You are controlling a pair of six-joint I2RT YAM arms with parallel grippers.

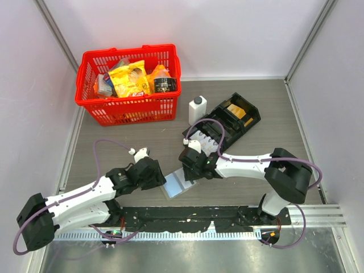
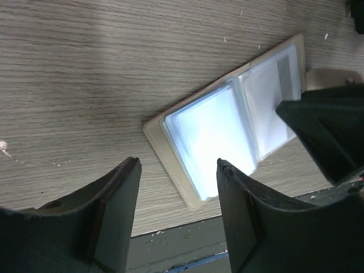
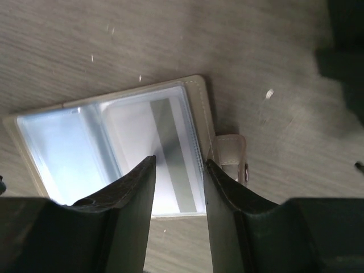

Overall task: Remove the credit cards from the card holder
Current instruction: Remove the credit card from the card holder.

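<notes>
The card holder [image 1: 180, 183] lies open and flat on the table between my two grippers. It is grey-tan with shiny pale blue plastic sleeves [image 2: 219, 131]. A card with a grey stripe [image 3: 170, 145] shows inside the sleeve on the clasp side. My left gripper [image 2: 177, 165] is open and empty, just off the holder's left corner. My right gripper [image 3: 179, 162] is open and hovers right over the striped card's sleeve, close to the tan clasp tab [image 3: 230, 156]. Its dark finger also shows in the left wrist view [image 2: 324, 131].
A red basket [image 1: 129, 84] of groceries stands at the back left. A white bottle [image 1: 197, 109] and a black compartmented tray [image 1: 224, 124] stand behind the right gripper. A black mat strip [image 1: 187, 219] runs along the near edge.
</notes>
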